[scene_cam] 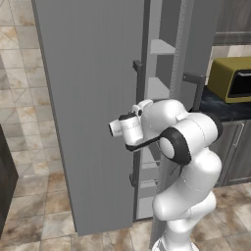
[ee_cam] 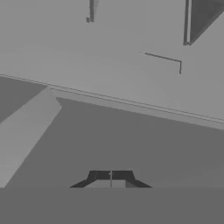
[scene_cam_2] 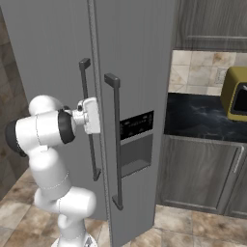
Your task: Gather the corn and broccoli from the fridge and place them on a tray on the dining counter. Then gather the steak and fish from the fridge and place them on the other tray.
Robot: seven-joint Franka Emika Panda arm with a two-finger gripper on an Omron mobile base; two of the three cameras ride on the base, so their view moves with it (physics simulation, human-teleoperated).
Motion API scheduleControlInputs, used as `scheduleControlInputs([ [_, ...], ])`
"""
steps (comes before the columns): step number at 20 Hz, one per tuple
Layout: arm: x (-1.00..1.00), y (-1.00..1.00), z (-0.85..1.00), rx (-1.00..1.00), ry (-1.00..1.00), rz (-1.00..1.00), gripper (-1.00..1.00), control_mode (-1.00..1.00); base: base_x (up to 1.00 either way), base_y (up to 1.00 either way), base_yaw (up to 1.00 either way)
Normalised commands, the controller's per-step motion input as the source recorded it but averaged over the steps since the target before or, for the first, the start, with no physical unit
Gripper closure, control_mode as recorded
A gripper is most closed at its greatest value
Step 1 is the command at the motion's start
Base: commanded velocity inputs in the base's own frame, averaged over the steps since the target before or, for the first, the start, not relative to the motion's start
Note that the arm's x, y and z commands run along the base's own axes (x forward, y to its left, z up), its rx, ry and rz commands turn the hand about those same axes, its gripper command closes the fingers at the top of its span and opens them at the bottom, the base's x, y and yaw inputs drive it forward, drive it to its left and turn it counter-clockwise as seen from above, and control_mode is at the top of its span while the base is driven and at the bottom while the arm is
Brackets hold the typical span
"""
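fridge [scene_cam: 93, 98] fills centre frame, right door swung partly open | my gripper [ee_cam: 111, 176] pinched closed, holding nothing, up against the grey door | door's stiff and heavy I reckon, grab the long dark handle [scene_cam_2: 115, 140], panel's too slick

One fridge [scene_cam: 93, 108] stands here, with two doors: one swung ajar, one closed. Two long dark vertical handles [scene_cam_2: 115, 140] show on its front. At least two pale shelves [scene_cam: 162, 47] show through the gap. One yellow microwave [scene_cam: 230, 78] sits on one dark tabletop [scene_cam_2: 202, 118]. One hand [ee_cam: 111, 175], its fingertips together.
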Motion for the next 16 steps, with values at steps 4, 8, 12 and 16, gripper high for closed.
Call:
scheduleControlInputs([
  [4, 0.27, -1.0, 0.02, 0.03, 0.16, -0.18, 1.0, -1.0, 0.0, 0.0, 0.0],
  [8, -0.48, -1.0, 0.0, 0.0, 0.02, -0.27, 1.0, -1.0, 0.0, 0.0, 0.0],
  [12, -0.87, -1.0, 0.02, 0.02, 0.07, -0.31, 1.0, -1.0, 0.0, 0.0, 0.0],
  [16, -0.98, -1.0, 0.0, 0.01, 0.02, -0.32, 1.0, -1.0, 0.0, 0.0, 0.0],
])
